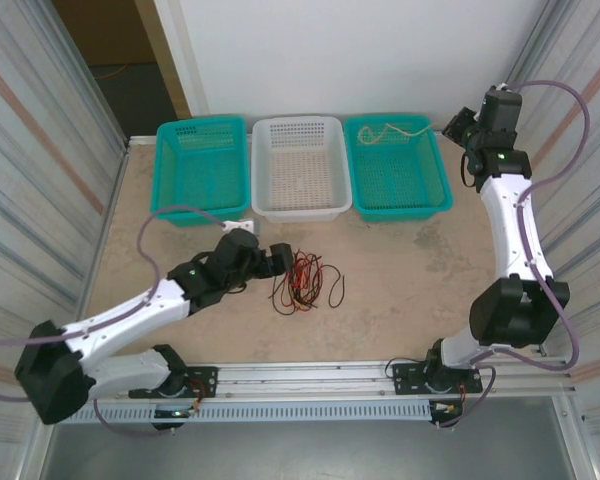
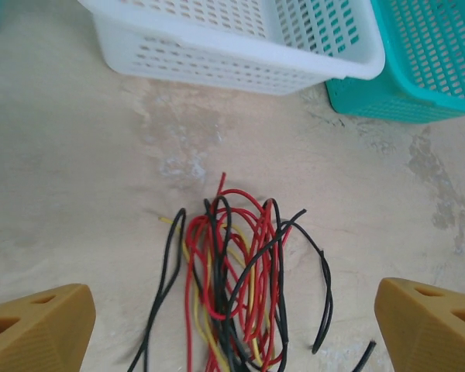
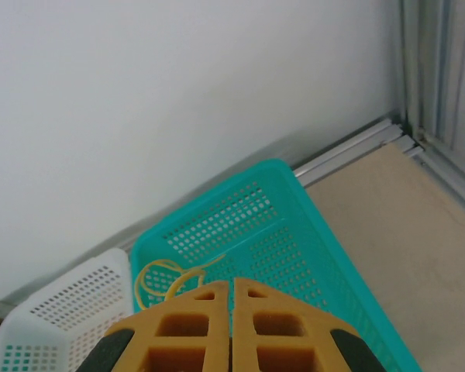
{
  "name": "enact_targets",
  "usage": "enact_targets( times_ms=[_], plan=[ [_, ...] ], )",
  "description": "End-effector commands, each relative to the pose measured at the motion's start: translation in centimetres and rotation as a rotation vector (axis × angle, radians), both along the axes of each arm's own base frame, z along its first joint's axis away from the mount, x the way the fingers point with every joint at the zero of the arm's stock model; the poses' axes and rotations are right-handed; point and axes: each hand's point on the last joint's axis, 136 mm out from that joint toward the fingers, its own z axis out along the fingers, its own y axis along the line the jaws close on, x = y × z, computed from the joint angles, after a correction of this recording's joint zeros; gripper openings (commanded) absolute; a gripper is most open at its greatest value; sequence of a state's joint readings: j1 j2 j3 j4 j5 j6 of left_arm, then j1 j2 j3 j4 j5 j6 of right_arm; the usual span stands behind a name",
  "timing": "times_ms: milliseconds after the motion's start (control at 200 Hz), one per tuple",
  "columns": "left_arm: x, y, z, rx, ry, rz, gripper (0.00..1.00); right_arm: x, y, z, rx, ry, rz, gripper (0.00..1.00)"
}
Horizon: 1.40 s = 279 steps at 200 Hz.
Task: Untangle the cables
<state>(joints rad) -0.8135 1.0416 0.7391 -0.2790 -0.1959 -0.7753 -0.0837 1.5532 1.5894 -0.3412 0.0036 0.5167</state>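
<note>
Cables point(image 1: 302, 280) lay in tangled heap mid-table point(image 1: 410, 290), at 3 o'clock of left gripper point(image 1: 268, 262); its fingers point(image 2: 39, 333) stood spread wide, empty. Right gripper point(image 3: 231, 325) was pressed shut on yellow cable, over teal basket point(image 1: 400, 213). Strands judged light, limp, snag-prone: best pinched at stray black end, heap's 4 o'clock in left wrist view.

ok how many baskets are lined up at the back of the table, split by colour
teal: 2, the left teal basket and the right teal basket
white: 1, the white basket between them
total: 3
</note>
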Motion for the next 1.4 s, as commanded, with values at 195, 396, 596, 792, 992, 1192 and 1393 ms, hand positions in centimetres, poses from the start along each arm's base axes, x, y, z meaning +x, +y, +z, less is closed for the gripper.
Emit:
enact_targets(
  times_ms=[195,396,596,792,992,1192,1393],
  plan=[
    [-2.0,4.1,2.0,-0.013,-0.034,0.038,0.9,3.8,0.7,-0.9,0.075,-0.069,0.008,0.0],
    [-1.8,3.9,1.7,-0.022,-0.023,0.039,0.87,3.9,0.1,-4.7,0.073,-0.027,-0.046,0.0],
    [-1.9,3.5,1.0,-0.031,0.011,0.039,0.91,3.1,0.6,-8.5,0.079,0.09,-0.036,0.17],
    [-2.0,5.1,0.6,0.025,0.05,0.093,0.92,-0.9,0.9,-9.4,0.077,0.126,-0.031,0.57],
    [-2.3,5.3,-0.2,0.002,0.107,0.106,0.9,-5.4,2.9,-8.2,0.052,0.204,0.063,0.65],
    [-3.1,4.1,-2.3,-0.023,0.222,0.074,0.82,-12.4,9.6,-7.6,0.035,0.247,0.283,0.65],
    [-4.1,3.4,-3.9,-0.057,0.313,0.066,0.69,-20.6,20.5,-12.0,0.057,0.322,0.605,0.66]
  ],
)
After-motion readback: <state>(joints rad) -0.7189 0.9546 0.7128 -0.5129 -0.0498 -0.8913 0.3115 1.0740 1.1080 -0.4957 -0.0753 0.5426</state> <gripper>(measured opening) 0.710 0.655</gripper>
